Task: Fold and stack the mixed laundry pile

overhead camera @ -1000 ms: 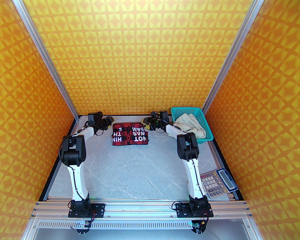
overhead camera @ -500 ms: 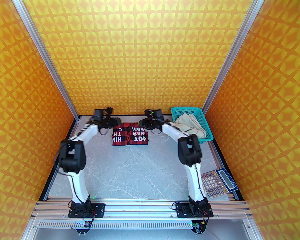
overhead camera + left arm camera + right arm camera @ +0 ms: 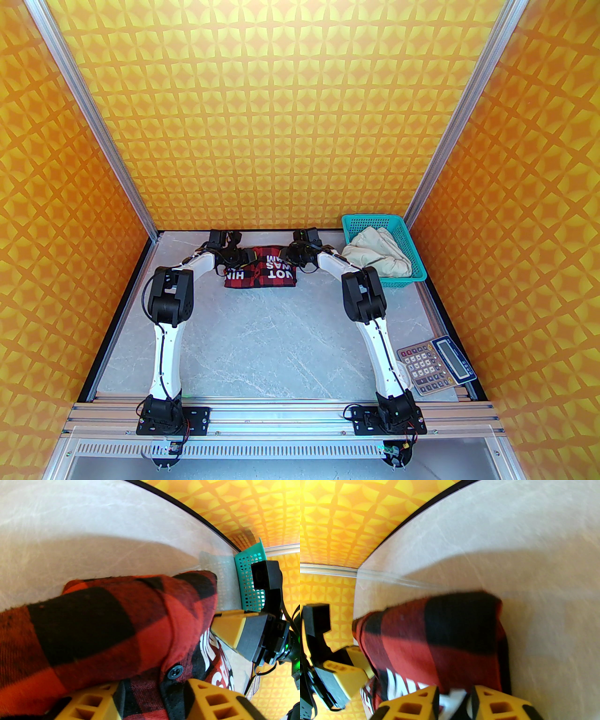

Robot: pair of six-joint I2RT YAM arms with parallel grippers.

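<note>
Left gripper (image 3: 244, 258) and right gripper (image 3: 288, 257) are each open over the folded red-and-black checked flannel shirt with white lettering (image 3: 262, 277); both wrist views show cloth lying beneath the parted yellow fingers. That shirt lies on the grey marble-patterned table (image 3: 281, 337), just left of the teal plastic mesh basket (image 3: 370, 219). The crumpled cream cotton trousers (image 3: 379, 255) sit in the basket, draped over its rim.

The step looks like straightening and smoothing the already folded shirt. To do it well, move both grippers level and at equal pace, keep the cloth flat between them, and leave the edges flush before moving away.

Left and nearward of the basket the table is bare and roomy. The back wall rises close behind the basket, so the lift should stay modest.
</note>
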